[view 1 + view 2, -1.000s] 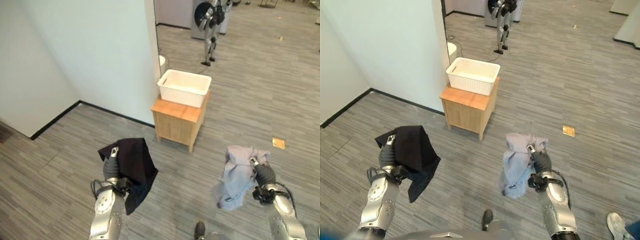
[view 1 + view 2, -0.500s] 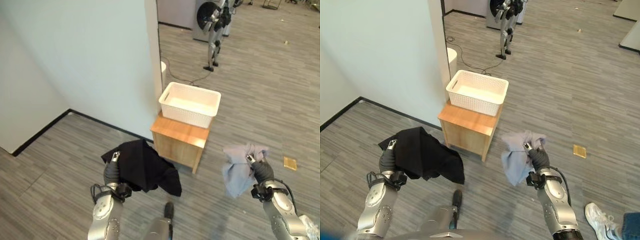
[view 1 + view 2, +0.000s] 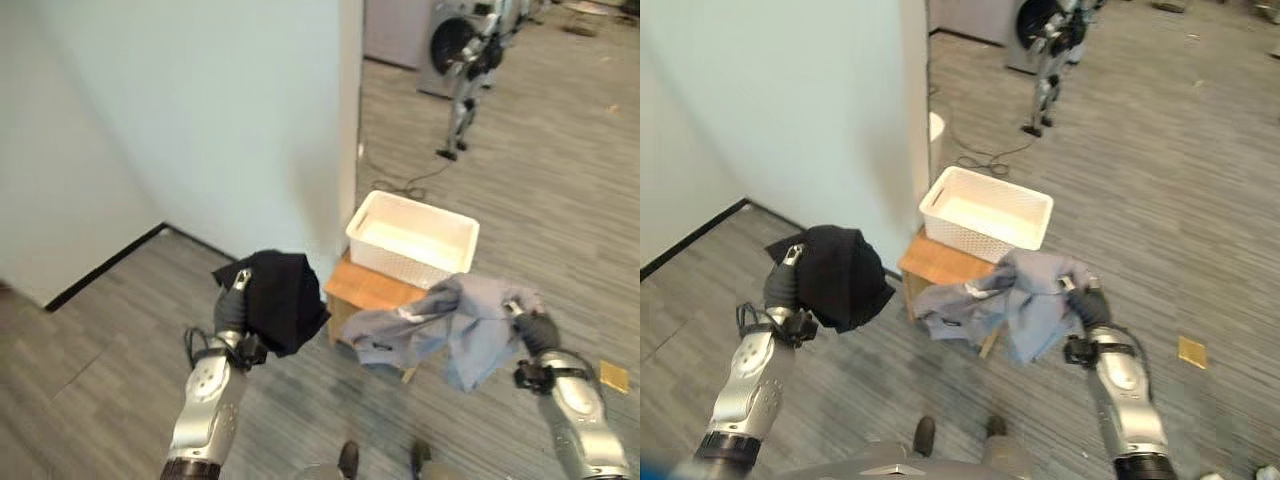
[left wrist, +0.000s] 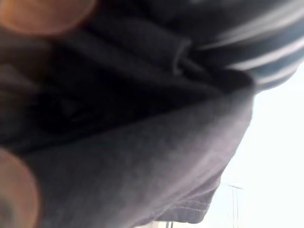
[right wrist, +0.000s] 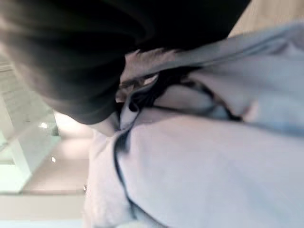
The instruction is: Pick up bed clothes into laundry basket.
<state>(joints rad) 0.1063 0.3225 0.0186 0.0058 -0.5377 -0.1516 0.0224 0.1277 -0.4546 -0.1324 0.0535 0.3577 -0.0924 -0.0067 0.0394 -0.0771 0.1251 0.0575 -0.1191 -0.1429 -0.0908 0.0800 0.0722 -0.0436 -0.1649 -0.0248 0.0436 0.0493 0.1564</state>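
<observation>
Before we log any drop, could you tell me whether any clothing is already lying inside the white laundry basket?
No, the white laundry basket on the wooden cabinet shows a bare interior.

White basket (image 3: 986, 214) open-topped on wooden stand (image 3: 937, 265), mouth unobstructed from above. White wall (image 3: 230, 110) close along basket's left rim, blocking approach there. Grey cloth (image 3: 440, 328) hanging across stand's front edge. Open floor (image 3: 1180, 200) right of basket.
</observation>
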